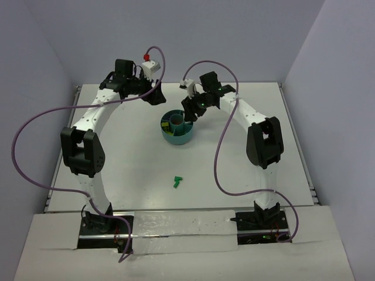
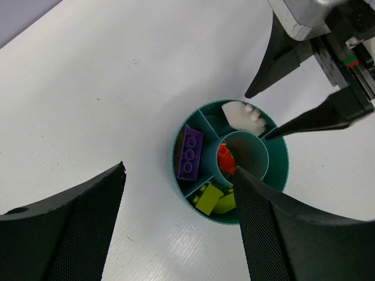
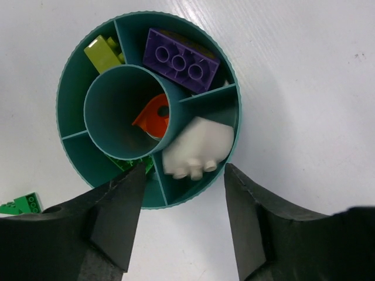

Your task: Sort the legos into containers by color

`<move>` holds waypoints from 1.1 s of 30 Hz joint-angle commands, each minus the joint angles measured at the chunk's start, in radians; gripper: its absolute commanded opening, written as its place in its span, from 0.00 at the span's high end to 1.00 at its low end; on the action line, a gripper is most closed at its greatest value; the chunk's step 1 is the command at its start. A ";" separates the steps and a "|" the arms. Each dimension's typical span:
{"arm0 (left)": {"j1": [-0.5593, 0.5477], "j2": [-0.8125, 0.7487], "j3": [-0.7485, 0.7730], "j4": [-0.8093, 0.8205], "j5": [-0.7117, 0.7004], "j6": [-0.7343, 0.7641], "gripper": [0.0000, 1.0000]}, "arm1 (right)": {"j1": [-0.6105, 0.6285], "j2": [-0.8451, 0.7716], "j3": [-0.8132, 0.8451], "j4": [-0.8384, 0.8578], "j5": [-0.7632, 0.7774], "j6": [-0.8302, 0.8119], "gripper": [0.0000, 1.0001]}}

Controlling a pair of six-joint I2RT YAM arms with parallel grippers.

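The teal bowl (image 1: 176, 139) stands at the table's middle back. In the right wrist view its rim (image 3: 58, 111) encloses a purple brick (image 3: 180, 61), a white brick (image 3: 196, 146), a lime brick (image 3: 104, 52) and a bright green bit (image 3: 126, 164) in separate outer compartments, and an orange-red piece (image 3: 153, 117) in the central ring. My right gripper (image 3: 184, 175) hovers open and empty over the bowl's edge by the white brick. My left gripper (image 2: 180, 175) is open and empty above the table beside the bowl (image 2: 285, 170). A dark green brick (image 1: 178, 182) lies alone on the table nearer the front.
The dark green brick also shows at the lower left of the right wrist view (image 3: 20, 205). The right gripper's fingers (image 2: 316, 120) reach in over the bowl in the left wrist view. Walls close the white table (image 1: 135, 164) at back and sides. Purple cables (image 1: 220, 158) loop off both arms.
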 commanded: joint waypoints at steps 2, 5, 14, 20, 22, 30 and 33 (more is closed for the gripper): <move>0.007 -0.059 0.009 0.045 0.017 -0.006 0.19 | 0.006 -0.016 0.025 -0.007 -0.006 -0.002 0.31; 0.014 -0.069 -0.003 0.056 0.038 -0.009 0.19 | 0.006 -0.025 0.032 -0.009 -0.014 0.002 0.30; 0.056 -0.193 -0.194 0.161 0.145 -0.026 0.21 | 0.003 -0.161 -0.084 -0.017 -0.114 -0.073 0.35; 0.075 -0.325 -0.373 0.202 0.209 0.018 0.23 | 0.001 -0.351 -0.321 -0.016 -0.170 -0.194 0.37; 0.077 -0.374 -0.422 0.175 0.215 0.027 0.24 | 0.004 -0.403 -0.365 -0.030 -0.172 -0.229 0.38; 0.080 -0.532 -0.590 0.128 0.181 0.006 0.25 | 0.110 -0.582 -0.654 0.035 -0.041 -0.289 0.49; 0.078 -0.593 -0.648 0.108 0.187 -0.035 0.27 | 0.186 -0.638 -0.748 0.062 0.051 -0.281 0.55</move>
